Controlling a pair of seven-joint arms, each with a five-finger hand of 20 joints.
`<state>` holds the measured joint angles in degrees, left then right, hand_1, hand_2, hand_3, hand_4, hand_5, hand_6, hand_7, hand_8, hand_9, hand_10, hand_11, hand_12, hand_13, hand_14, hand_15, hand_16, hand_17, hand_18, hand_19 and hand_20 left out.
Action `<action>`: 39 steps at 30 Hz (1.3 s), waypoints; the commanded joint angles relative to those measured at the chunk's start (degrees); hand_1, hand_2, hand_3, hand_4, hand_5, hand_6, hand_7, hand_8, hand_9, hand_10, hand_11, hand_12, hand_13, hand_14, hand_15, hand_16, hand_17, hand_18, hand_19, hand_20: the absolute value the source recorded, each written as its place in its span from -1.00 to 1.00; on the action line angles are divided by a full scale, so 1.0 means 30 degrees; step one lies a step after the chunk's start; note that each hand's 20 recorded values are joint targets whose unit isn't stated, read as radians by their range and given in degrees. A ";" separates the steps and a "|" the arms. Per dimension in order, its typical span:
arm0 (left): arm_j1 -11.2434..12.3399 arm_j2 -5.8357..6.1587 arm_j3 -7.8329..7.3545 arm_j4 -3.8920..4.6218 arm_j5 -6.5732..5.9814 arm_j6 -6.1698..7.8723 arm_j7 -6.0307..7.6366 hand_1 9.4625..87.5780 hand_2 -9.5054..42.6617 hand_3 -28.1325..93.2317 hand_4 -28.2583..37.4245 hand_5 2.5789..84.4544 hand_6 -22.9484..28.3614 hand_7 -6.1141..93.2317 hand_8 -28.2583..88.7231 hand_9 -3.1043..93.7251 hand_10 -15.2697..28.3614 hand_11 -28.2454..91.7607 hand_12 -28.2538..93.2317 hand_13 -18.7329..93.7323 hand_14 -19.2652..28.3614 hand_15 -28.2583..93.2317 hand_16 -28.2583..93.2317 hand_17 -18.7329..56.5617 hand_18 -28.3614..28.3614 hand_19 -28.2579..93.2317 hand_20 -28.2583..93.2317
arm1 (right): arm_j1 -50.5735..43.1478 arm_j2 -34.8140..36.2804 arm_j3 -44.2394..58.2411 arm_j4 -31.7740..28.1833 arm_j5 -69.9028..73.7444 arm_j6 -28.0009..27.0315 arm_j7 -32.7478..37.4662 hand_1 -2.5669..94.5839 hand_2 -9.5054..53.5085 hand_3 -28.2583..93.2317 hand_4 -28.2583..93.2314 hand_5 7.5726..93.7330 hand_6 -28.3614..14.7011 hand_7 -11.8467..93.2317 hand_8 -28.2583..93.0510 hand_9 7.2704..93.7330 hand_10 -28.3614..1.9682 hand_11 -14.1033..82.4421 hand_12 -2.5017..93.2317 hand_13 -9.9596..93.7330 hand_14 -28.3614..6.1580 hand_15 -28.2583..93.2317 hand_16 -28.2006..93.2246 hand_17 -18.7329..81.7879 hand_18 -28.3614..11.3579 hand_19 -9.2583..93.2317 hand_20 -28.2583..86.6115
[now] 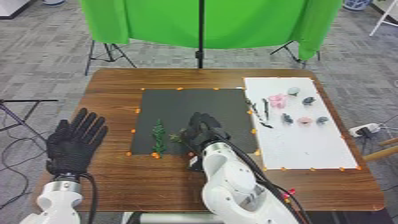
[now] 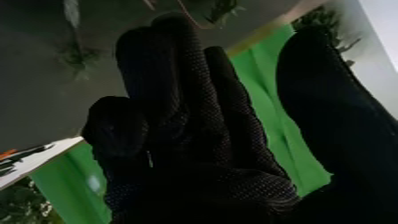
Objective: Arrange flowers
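Brown wooden table [image 1: 124, 187] | your right hand [image 1: 202, 131] gripping a thin leafy stem, over black mat [image 1: 182, 102] beside leafy green sprig [image 1: 159, 137] | pink flower [image 1: 277, 101] on white sheet [image 1: 311, 145] | likely greenery step — next, you align stems.

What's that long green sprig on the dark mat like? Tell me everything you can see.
The long green sprig is slender, with small leaves crowded along it. It lies flat near the left edge of the dark mat, running roughly away from the robot. The robot's right hand is to its right, not touching it. Whether it's real or artificial, I can't tell.
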<state>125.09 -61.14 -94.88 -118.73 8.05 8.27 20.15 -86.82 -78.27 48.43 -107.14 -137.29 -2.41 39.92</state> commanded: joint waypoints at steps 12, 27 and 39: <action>0.1378 -0.0619 -0.0526 -0.0408 -0.0064 -0.0019 0.0597 -0.49 -0.20 0.75 -1.00 -0.02 0.27 -0.73 -0.67 -0.18 0.38 -0.25 -0.41 -0.20 0.47 -0.05 -0.65 -0.72 0.49 0.01 -0.38 | -0.1552 0.3724 0.5666 -0.2830 0.0560 -0.1461 0.1973 -0.12 -1.00 0.84 -0.97 0.42 -0.05 -0.58 -0.71 0.52 -0.42 -0.29 -0.59 0.48 -0.28 0.55 -0.16 0.19 -0.95 1.00 0.52; 0.1111 -0.0498 -0.0499 -0.0429 -0.0039 0.0313 0.0292 -0.49 -0.19 0.74 -1.00 -0.01 0.27 -0.73 -0.67 -0.18 0.38 -0.24 -0.41 -0.20 0.47 -0.05 -0.65 -0.72 0.49 0.01 -0.37 | -0.3139 0.4147 0.3070 -0.3656 0.0626 -0.2646 0.0873 -0.09 -1.00 0.83 -1.00 0.54 0.08 -0.41 -0.73 0.52 -0.36 0.00 -0.48 0.42 -0.30 0.68 -0.10 0.16 -0.93 1.00 0.55; 0.0640 -0.0313 -0.0139 -0.0240 -0.0001 0.0293 -0.0168 -0.50 -0.16 0.74 -1.00 0.00 0.27 -0.73 -0.67 -0.17 0.38 -0.24 -0.41 -0.20 0.47 -0.04 -0.65 -0.73 0.49 0.01 -0.37 | -0.1729 0.3242 0.0500 -0.2564 0.0292 -0.3253 -0.0300 -0.02 -1.00 0.78 -1.00 0.56 0.06 -0.36 -0.54 0.55 -0.31 0.03 -0.41 0.44 -0.28 0.70 -0.10 0.17 -0.92 1.00 0.55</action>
<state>126.70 -62.43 -95.74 -119.90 8.08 8.48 20.53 -94.09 -66.39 51.45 -117.80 -135.91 -9.79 39.57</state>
